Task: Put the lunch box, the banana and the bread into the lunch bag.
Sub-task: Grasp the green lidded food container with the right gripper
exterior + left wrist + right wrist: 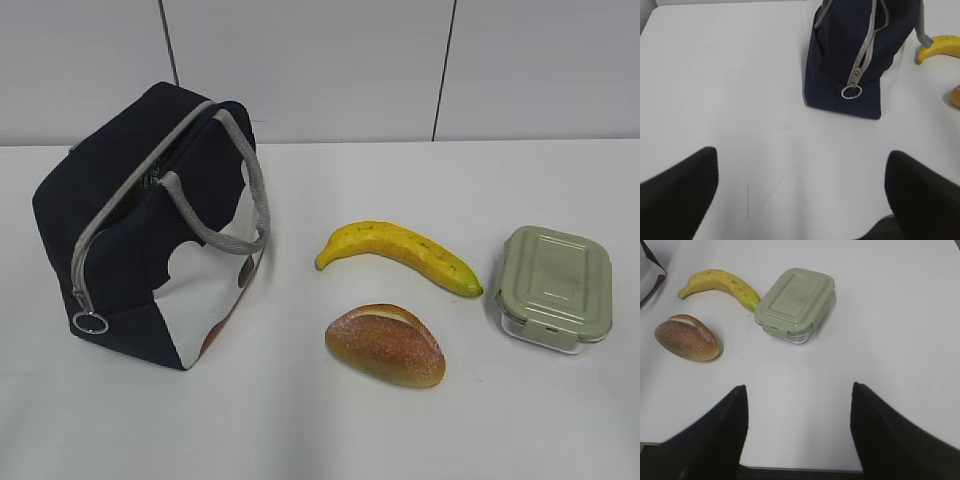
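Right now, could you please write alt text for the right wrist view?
A sage-green-lidded clear lunch box, a curved yellow banana and an oval golden-brown bread roll lie on a white table; two open black fingers frame the foreground.

text: none legible | labels: none | brands: none | numbers: none

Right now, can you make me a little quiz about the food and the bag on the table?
1. True or false: the banana is already inside the lunch bag.
2. Which lies nearest the lunch bag: A the lunch box, B the bread, C the banana?
3. Fill in: the lunch box lid is coloured ____.

Key: 1 false, it lies on the table. 2 C. 3 green.
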### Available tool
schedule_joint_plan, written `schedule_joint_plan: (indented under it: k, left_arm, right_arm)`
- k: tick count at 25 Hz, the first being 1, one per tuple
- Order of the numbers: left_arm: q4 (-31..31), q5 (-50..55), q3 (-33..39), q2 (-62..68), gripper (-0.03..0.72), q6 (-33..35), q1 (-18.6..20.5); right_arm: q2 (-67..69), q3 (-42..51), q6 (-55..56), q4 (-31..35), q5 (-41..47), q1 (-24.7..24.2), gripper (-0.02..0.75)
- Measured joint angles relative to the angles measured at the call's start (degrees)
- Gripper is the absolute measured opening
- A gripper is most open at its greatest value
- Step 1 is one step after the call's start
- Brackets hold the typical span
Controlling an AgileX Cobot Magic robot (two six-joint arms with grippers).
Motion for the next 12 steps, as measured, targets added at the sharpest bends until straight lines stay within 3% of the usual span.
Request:
schedule_joint_plan:
  k: [12]
  left_arm:
    - [0.0, 0.0, 0.0, 0.0, 0.652, 0.0, 0.0]
  right_arm:
    - [0.0, 0.0, 0.0, 0.0, 0.0, 0.0, 0.477]
